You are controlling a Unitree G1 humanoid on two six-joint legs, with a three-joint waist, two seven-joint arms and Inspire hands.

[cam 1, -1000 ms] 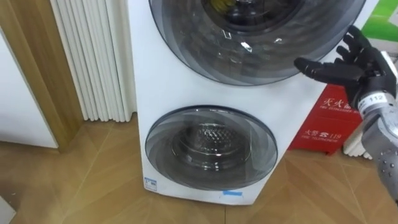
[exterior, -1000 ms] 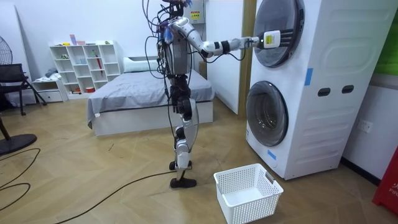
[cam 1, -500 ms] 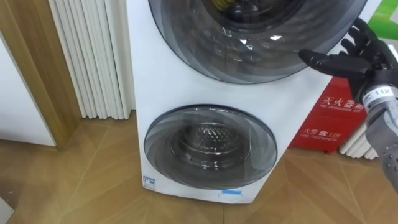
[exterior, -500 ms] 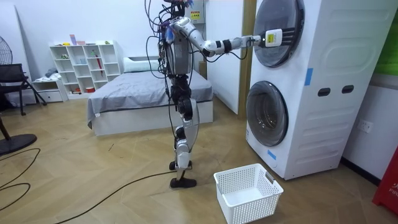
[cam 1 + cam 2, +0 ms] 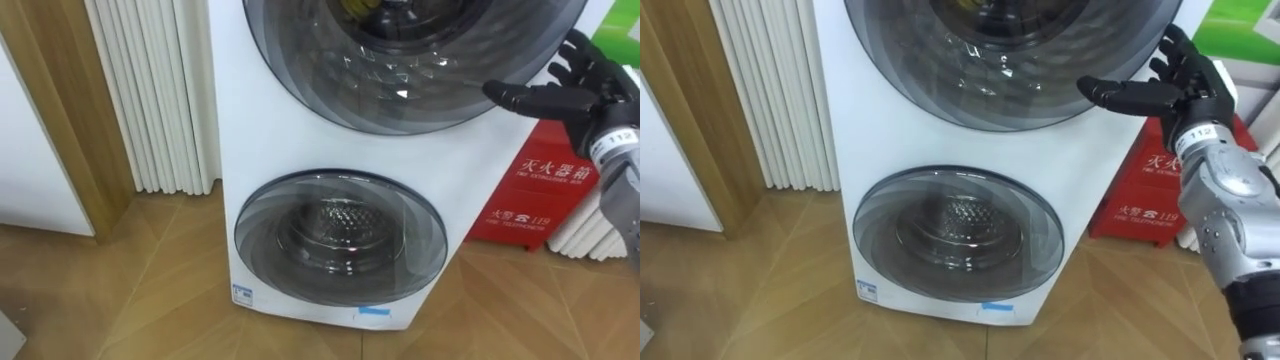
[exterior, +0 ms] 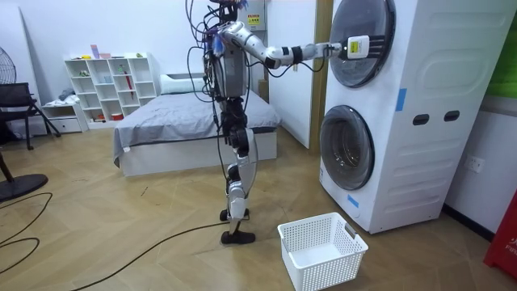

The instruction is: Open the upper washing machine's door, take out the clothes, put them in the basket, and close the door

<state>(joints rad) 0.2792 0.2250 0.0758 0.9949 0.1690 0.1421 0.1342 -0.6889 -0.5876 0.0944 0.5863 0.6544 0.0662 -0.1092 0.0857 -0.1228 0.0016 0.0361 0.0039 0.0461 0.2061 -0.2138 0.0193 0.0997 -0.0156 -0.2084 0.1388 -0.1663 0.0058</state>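
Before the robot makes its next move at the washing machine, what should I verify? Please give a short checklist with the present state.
1. Upper door open for reaching in: not ok, it is shut.
2. Right hand free, open, beside that door's right rim: ok.
3. Hand touching the rim: cannot tell.
4. Clothes behind the upper glass: cannot tell; something yellow shows there.
5. White basket upright on the floor before the machine: ok.
6. Lower door shut, out of the way: ok.
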